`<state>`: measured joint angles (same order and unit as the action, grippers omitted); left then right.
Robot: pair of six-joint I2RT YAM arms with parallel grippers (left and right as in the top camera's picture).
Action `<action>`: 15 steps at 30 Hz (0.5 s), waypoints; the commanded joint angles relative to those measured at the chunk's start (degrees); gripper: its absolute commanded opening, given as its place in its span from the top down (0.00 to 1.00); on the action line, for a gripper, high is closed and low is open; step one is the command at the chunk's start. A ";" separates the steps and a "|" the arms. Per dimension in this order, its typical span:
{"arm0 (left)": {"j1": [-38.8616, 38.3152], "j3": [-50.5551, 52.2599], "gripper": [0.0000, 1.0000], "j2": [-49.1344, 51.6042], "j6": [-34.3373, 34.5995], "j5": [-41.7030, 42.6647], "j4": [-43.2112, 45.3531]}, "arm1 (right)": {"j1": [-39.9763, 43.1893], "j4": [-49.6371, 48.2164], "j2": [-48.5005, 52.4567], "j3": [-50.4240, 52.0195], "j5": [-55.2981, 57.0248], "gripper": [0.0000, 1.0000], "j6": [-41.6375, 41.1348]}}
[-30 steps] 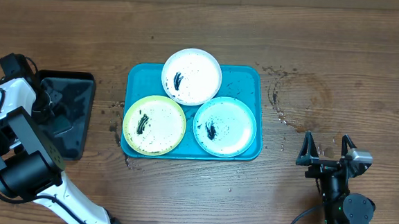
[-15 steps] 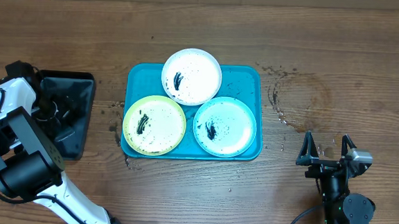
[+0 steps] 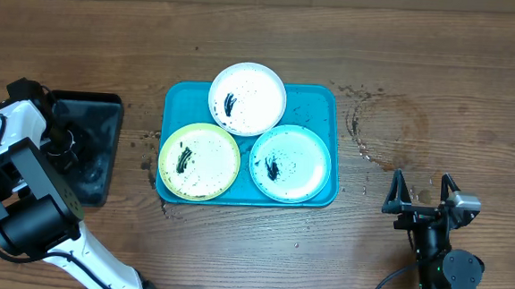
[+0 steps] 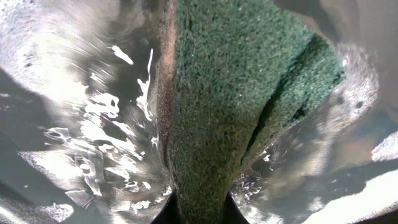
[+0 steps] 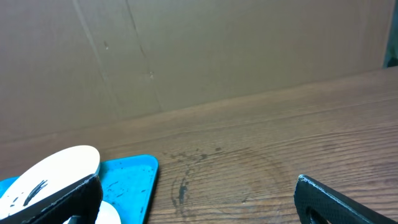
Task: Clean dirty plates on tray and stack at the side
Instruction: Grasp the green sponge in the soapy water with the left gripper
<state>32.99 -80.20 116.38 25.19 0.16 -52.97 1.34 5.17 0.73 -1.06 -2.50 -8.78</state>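
Observation:
The turquoise tray (image 3: 318,99) sits mid-table and holds three dirty plates with black smears: a white plate (image 3: 248,98) at the back, a yellow-green plate (image 3: 199,161) front left, a light blue plate (image 3: 289,163) front right. My left gripper (image 3: 68,144) is down inside the black tray (image 3: 103,108) at the far left, shut on a green scouring sponge (image 4: 230,93) in shiny water. My right gripper (image 3: 423,192) is open and empty at the front right, apart from the tray. The tray (image 5: 127,180) and white plate (image 5: 53,168) also show in the right wrist view.
Dark stains and a ring mark (image 3: 388,130) lie on the wood right of the turquoise tray. A cardboard wall (image 5: 199,50) stands behind the table. Black specks dot the wood around the tray's left edge.
My left gripper has shifted slightly inside the black tray, a little forward. The plates, turquoise tray and right arm have not moved.

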 commanded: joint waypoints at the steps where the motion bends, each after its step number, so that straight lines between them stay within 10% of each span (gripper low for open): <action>1: -0.44 -0.96 0.50 0.74 0.09 -0.76 0.92 | -0.44 -0.37 -0.39 0.59 0.76 0.00 0.26; 2: -0.44 -0.96 0.08 0.74 0.07 -0.79 1.62 | -0.44 -0.37 -0.42 0.59 0.76 0.00 0.26; 3: -0.42 -0.96 0.00 0.74 0.07 -0.83 2.21 | -0.44 -0.37 -0.39 0.59 0.76 0.00 0.26; 12: -0.39 -0.96 0.00 0.74 0.09 -2.05 7.13 | -0.44 -0.37 -0.42 0.59 0.76 0.00 0.26; 15: -0.39 -0.96 0.23 0.74 0.07 -2.08 7.13 | -0.44 -0.37 -0.42 0.59 0.76 0.00 0.26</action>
<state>32.99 -80.20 116.38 25.04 -1.04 -46.00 1.34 5.19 0.73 -1.06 -2.50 -8.75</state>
